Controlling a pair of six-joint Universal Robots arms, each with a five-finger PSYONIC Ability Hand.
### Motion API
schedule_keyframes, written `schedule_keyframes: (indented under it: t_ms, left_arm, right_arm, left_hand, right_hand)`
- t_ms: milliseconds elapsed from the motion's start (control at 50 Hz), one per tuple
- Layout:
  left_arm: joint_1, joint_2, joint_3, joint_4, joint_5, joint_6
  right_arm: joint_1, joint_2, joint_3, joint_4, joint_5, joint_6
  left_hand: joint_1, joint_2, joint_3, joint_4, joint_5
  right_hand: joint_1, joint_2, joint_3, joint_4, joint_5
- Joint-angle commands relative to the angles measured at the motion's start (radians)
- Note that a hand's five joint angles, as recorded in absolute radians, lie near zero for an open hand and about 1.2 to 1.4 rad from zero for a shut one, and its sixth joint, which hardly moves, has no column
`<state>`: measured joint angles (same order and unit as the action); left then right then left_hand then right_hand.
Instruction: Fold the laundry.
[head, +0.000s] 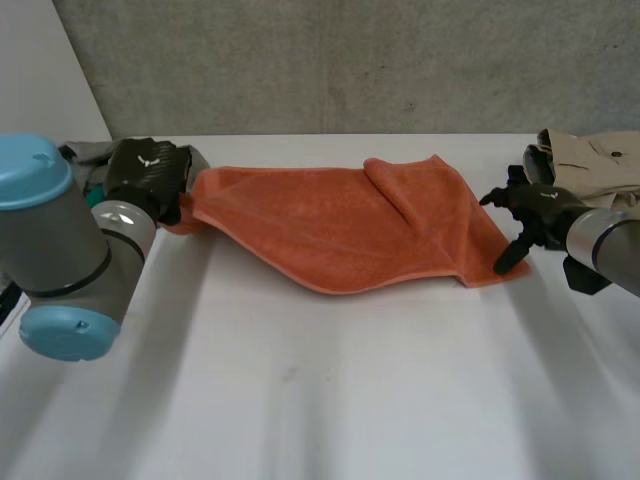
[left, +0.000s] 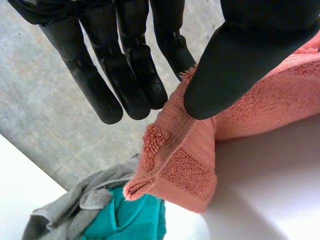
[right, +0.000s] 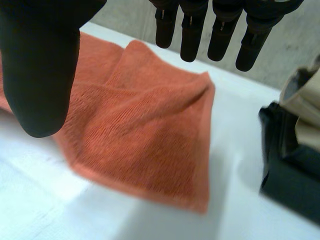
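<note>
Head view. White table (head: 300, 400) fills the lower two thirds of the frame, with a grey wall behind it.

Orange towel (head: 330, 225) lies across the middle of the frame, stretched left to right, mostly flat on the table. Its upper right part is doubled over into a flap (head: 400, 190). Its left end narrows to a corner that runs into the left hand. Its right corner lies at the fingertips of the right hand.

Left arm (head: 60, 250) occupies the left edge of the frame, blue caps toward the camera. Right arm (head: 610, 245) enters from the right edge, at mid height.

Beige garment (head: 590, 160), crumpled, sits in the upper right, behind the right hand.

Left hand (head: 148, 175), upper left of the frame, is at the towel's left corner. In the left wrist view, its thumb (left: 235, 65) presses on the towel's hemmed edge and the nearest finger sits against the other side, so the corner is pinched; the other fingers (left: 135, 75) are straight and side by side. The hemmed corner hangs below the thumb.

Right hand (head: 540, 210), right of the frame, is just beside the towel's right corner. In the right wrist view, its fingers (right: 220, 30) are straight and the thumb (right: 40, 65) stands well apart from them: spread, holding nothing. The towel lies on the table beneath the palm.

In the left wrist view, grey cloth (left: 85, 200) and teal cloth (left: 135, 220) are heaped beyond the pinched corner.

In the right wrist view, a dark item (right: 290, 175) lies beside the towel under the beige garment; what it is I cannot tell.
</note>
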<state>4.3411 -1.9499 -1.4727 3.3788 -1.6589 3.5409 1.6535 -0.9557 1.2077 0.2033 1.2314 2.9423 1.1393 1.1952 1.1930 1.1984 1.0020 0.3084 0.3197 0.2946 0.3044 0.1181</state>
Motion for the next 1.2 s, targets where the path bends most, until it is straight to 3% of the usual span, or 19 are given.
schedule_keyframes:
  t_ms: [20,280,460,640,740,840,1060,1200]
  left_arm:
    - [-0.008,0.054,0.038,-0.062,0.011,-0.019]
    - [-0.066,0.105,0.140,-0.174,0.010,-0.073]
    - [-0.083,0.111,0.258,-0.196,0.007,-0.068]
    - [-0.116,0.101,0.393,-0.302,0.005,-0.074]
    - [-0.156,0.106,0.452,-0.360,-0.004,-0.079]
    - [-0.190,0.111,0.502,-0.386,-0.021,-0.080]
    - [-0.265,0.166,0.620,-0.475,-0.081,-0.086]
    - [-0.271,0.233,0.652,-0.509,-0.102,-0.119]
  right_arm:
    - [-0.009,0.026,0.045,0.016,-0.024,0.089]
    - [0.090,0.115,0.075,-0.192,0.094,0.359]
    - [0.163,0.160,0.056,-0.245,0.195,0.327]
    - [0.187,0.031,0.167,-0.251,0.201,0.265]
    - [0.233,-0.079,0.278,-0.315,0.233,0.325]
    - [0.299,-0.086,0.314,-0.392,0.286,0.409]
    - [0.367,0.095,0.172,-0.498,0.482,0.495]
    - [0.327,0.225,-0.003,-0.519,0.604,0.468]
  left_hand:
    - [0.257,0.201,0.203,0.198,0.220]
    - [0.257,0.201,0.203,0.198,0.220]
    - [0.257,0.201,0.203,0.198,0.220]
    - [0.257,0.201,0.203,0.198,0.220]
    - [0.257,0.201,0.203,0.198,0.220]
    - [0.257,0.201,0.203,0.198,0.220]
    - [0.257,0.201,0.203,0.198,0.220]
    - [0.257,0.201,0.203,0.198,0.220]
  right_hand:
    - [0.083,0.072,0.097,0.087,0.099]
    - [0.130,0.119,0.144,0.134,0.146]
    - [0.130,0.119,0.144,0.134,0.146]
    - [0.007,-0.004,0.021,0.011,0.023]
    - [-0.134,-0.145,-0.120,-0.130,-0.118]
    - [-0.134,-0.145,-0.120,-0.130,-0.118]
    - [-0.134,-0.145,-0.120,-0.130,-0.118]
    - [-0.134,-0.145,-0.120,-0.130,-0.118]
